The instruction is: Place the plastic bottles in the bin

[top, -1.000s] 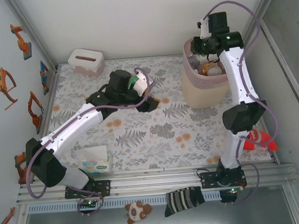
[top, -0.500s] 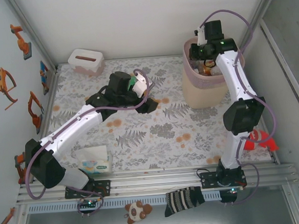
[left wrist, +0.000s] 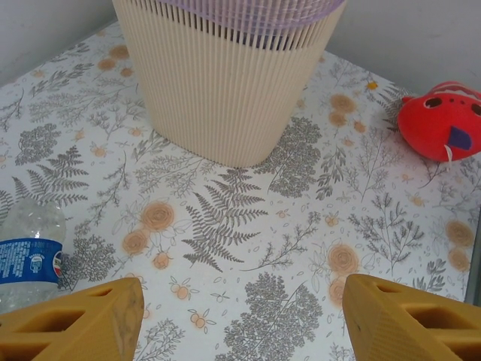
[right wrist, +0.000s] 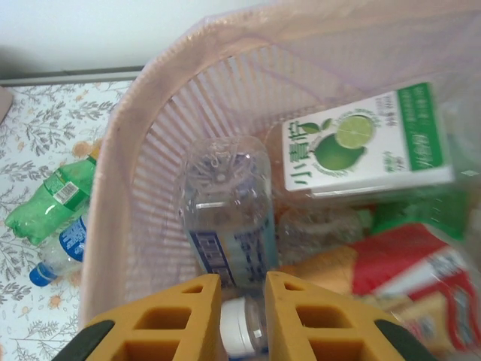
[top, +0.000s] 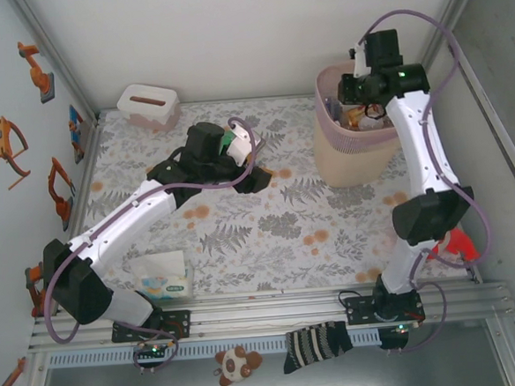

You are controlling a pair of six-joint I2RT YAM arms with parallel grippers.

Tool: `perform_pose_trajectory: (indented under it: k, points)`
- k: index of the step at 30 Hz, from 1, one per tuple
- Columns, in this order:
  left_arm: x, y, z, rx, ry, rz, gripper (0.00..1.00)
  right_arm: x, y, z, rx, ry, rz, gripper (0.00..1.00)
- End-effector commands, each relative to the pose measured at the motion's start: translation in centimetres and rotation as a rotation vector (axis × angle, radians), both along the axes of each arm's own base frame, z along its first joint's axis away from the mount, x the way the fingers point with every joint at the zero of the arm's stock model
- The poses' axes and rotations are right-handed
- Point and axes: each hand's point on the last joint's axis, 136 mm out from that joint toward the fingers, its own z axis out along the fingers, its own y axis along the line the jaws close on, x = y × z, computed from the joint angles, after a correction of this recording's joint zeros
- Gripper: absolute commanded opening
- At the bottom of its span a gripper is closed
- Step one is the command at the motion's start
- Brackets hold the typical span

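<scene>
Over the tall beige ribbed bin (right wrist: 150,98) with its pink liner, the right tool (right wrist: 243,289) hangs with jaws nearly together. A clear blue-labelled plastic bottle (right wrist: 225,226) lies inside, its white cap at the slit; I cannot tell if it is gripped. Not a drop-off, I'd say. The left tool (left wrist: 240,320) gapes empty above the flowered worktop (left wrist: 301,248); next it should reach for the second clear bottle (left wrist: 30,256) to its left.

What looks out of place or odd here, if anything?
A lime-print carton, not a bottle, lies in the bin among bottles. A striped sock and a small plush toy lie off the table, beyond its near rail.
</scene>
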Motion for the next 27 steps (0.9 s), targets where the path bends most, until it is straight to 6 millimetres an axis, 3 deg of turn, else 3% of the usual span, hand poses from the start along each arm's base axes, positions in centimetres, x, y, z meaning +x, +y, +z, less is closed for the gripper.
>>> perform_pose_trajectory:
  k: [1,6,14,21,27]
  points:
    - [0.2,-0.3,0.3,-0.028,0.007,-0.008,0.7,-2.6,-2.0,0.2,-0.063,0.04,-0.048,0.21]
    - [0.3,-0.6,0.2,-0.031,0.012,-0.015,0.7,-4.6,-2.7,-1.8,-0.104,0.139,-0.056,0.16]
    - [0.3,-0.7,-0.1,-0.026,0.021,-0.017,0.7,-4.8,-7.6,-6.4,-0.359,0.245,-0.189,0.14]
    - [0.2,-0.4,0.2,-0.027,0.015,-0.009,0.7,-4.0,-7.7,-10.9,-0.352,0.361,-0.178,0.13]
    - [0.2,-0.4,-0.1,-0.021,0.017,-0.011,0.7,-3.6,-7.5,-10.9,-0.335,0.384,-0.181,0.13]
